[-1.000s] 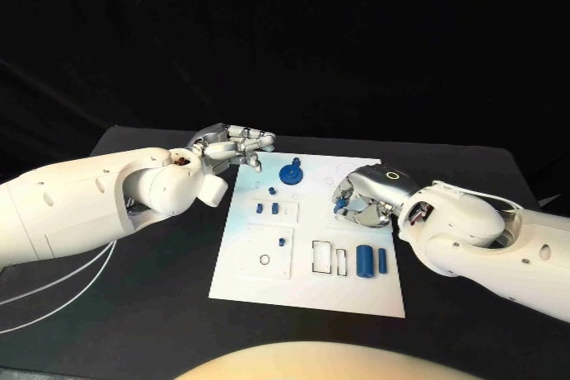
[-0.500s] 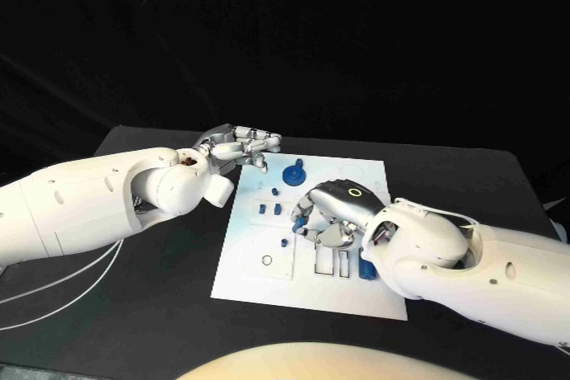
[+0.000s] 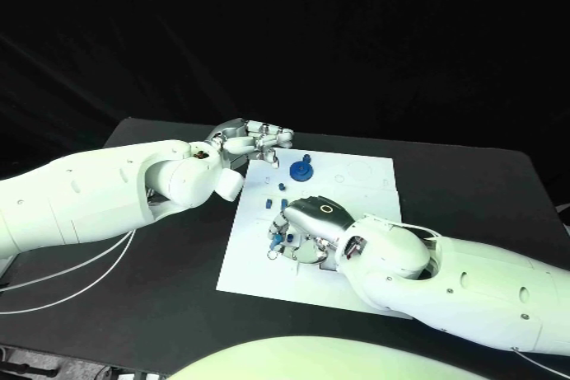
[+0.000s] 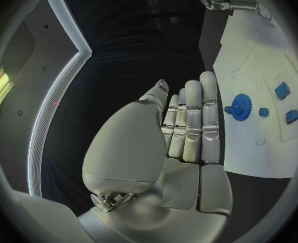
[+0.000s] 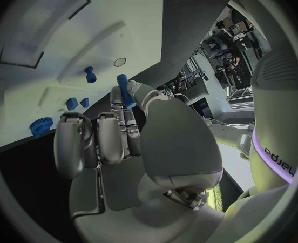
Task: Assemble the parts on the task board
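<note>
The white task board lies in the middle of the black table. A blue gear stands near its far edge, with two small blue blocks nearer to me. My right hand hovers over the board's left middle and pinches a blue peg between thumb and finger. Beyond it, another blue peg stands on the board, with the gear off to one side. My left hand hangs by the board's far left corner, its fingers straight and holding nothing, close to the gear.
Black outlined recesses mark the board's near part. More small blue pieces sit nearer to me than the gear on the board. Bare black table stretches to the right of the board, and white cables trail at the left.
My right hand has swept from the board's right side to its left middle, carrying the blue peg. The left hand stays at the far left corner. The camera has shifted slightly.
</note>
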Motion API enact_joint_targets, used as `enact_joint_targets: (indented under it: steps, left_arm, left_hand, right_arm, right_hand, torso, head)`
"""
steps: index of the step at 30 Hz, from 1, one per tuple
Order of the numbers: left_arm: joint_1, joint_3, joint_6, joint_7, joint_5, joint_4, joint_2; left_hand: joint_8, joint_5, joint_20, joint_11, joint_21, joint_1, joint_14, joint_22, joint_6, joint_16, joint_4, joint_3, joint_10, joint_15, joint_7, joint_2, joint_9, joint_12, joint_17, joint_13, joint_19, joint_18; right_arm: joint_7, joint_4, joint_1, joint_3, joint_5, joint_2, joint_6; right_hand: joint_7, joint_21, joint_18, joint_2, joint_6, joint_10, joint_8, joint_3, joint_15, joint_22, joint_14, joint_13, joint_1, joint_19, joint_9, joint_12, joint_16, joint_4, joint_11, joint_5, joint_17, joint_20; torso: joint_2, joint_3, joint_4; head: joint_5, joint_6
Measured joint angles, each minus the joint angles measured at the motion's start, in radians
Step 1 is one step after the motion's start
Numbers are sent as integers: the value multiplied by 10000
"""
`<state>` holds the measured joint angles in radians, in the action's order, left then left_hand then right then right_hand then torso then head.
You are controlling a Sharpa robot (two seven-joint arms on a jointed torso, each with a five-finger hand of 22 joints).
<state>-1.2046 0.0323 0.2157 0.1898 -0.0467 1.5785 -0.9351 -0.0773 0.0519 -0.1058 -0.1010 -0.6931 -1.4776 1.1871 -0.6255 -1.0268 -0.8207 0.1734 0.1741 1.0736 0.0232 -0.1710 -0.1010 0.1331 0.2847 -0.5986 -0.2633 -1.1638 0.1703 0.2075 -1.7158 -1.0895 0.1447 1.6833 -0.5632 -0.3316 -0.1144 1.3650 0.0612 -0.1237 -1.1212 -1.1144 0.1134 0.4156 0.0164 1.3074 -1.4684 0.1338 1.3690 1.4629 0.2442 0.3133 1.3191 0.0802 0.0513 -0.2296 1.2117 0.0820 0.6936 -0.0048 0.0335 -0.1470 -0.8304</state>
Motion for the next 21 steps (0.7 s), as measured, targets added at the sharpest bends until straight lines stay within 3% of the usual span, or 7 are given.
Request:
enact_joint_targets:
  steps: [8, 21]
  left_arm:
    - [0, 0, -68, -15, 0, -9, 20]
    - [0, 0, -112, -25, 0, -24, 29]
  left_hand:
    - [-21, 0, -13, 6, 0, -24, 0, 2, 0, 0, 0, 0, -6, 0, 0, 25, 0, 0, 0, 1, -14, -1]
    - [-21, 0, -13, 6, 0, -24, 0, 1, 0, 0, 0, 0, -6, 0, 0, 24, 0, 0, -1, 2, -14, -1]
  right_arm:
    - [-26, 258, 209, 43, 25, 209, 137]
    - [-47, 356, 265, 49, 111, 302, 303]
  right_hand:
    - [-11, 0, 0, -1, 13, 0, -2, 28, 0, -1, 0, -2, -1, 0, -7, 0, 0, -28, 0, 16, 6, 0]
    - [-1, -1, 0, -2, 35, 1, 27, 27, -1, 7, 0, -14, -1, 0, -5, 0, 0, -29, 1, 19, 22, 0]
  torso:
    - [0, 0, 11]
    - [-2, 5, 12]
  head:
    - [-14, -17]
    - [-91, -50]
